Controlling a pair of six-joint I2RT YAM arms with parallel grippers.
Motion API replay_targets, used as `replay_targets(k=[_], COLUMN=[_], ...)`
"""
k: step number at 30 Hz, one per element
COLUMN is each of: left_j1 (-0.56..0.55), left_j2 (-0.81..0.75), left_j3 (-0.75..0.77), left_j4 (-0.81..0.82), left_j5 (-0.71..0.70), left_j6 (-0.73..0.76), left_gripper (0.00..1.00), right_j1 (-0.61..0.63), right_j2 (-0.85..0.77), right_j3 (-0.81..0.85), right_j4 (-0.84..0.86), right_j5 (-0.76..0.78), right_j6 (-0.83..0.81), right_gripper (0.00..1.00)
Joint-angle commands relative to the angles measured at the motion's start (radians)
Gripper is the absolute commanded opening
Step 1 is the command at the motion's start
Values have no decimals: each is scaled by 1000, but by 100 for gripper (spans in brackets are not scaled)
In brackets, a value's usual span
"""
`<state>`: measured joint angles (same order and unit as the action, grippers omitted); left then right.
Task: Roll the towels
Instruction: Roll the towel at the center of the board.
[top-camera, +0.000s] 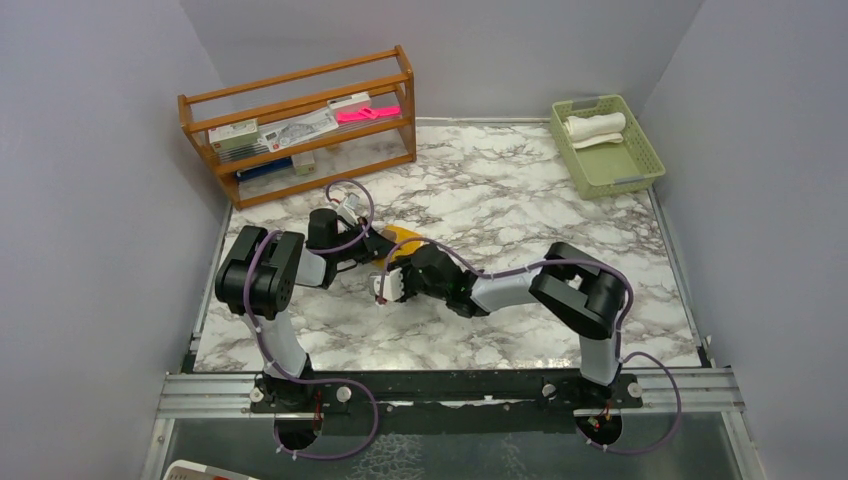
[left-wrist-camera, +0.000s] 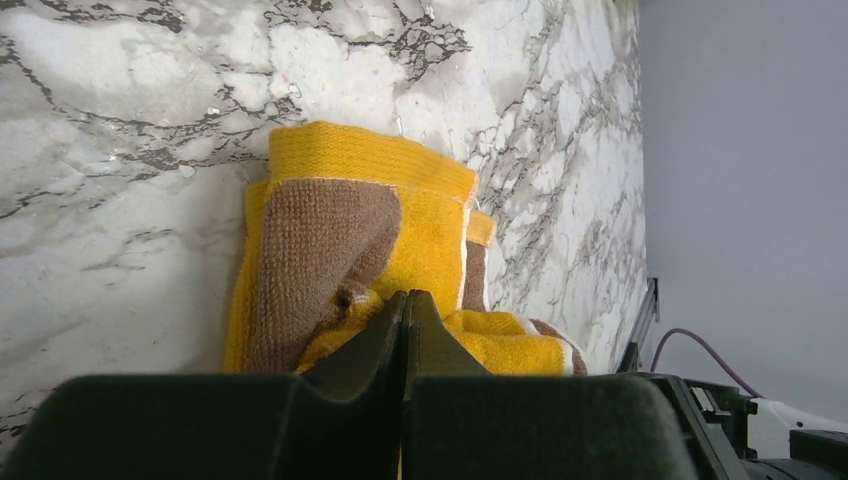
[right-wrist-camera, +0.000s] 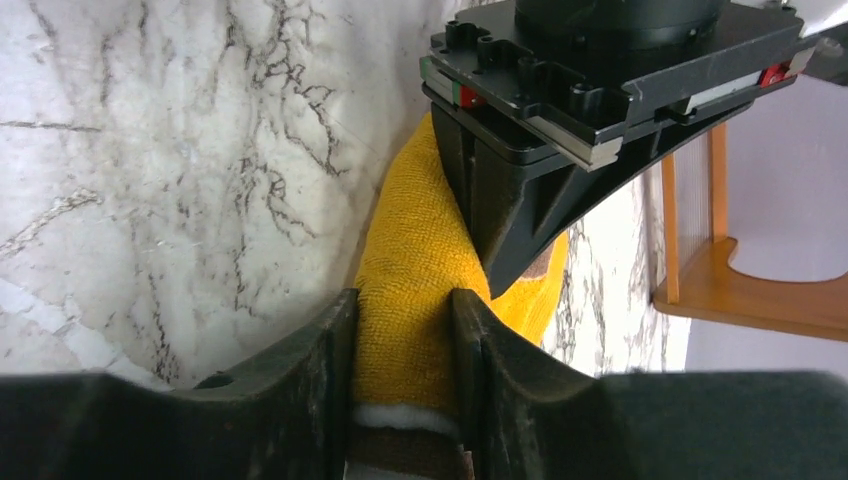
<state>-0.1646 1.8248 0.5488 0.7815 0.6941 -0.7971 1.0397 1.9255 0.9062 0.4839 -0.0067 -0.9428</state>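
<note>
ok, white-grey marble tabletop (top-camera: 520, 190), plain grey walls on three sides. back left: wooden rack (top-camera: 300, 125) with a pink item (top-camera: 362, 114) on a shelf. left of centre, the left gripper (left-wrist-camera: 405, 300) has its fingers pressed together with no gap showing, tips touching the mustard towel (left-wrist-camera: 370, 160); can't tell if any cloth is caught between them. the towel is bunched into a loose roll on the marble, yellow with brown patches and white piping, lying between the two grippers. right gripper (right-wrist-camera: 405, 320) is clamped on the roll's near end, one finger each side, cloth filling the gap. the left fingers sit on the towel just beyond that grip. back right: pale green basket (top-camera: 612, 168) near the right wall, cream towel (top-camera: 595, 127) rolled up at its far end.
</note>
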Motion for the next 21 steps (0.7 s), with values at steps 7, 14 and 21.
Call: replay_targets(k=[7, 14, 21], left_j1=[27, 181, 187], left_j2=[-83, -409, -519], left_j3=[-41, 74, 77], left_j4=[-227, -519, -634], left_j5=[-105, -95, -107], left_j6=[27, 34, 100], left_gripper=[0, 11, 20], right_j1=[-5, -100, -302], right_j2=[15, -92, -72], right_j3=[60, 52, 116], right_j4=[-155, -247, -300], right_j5=[70, -133, -443], right_j6=[261, 596, 982], right_gripper=[1, 1, 1])
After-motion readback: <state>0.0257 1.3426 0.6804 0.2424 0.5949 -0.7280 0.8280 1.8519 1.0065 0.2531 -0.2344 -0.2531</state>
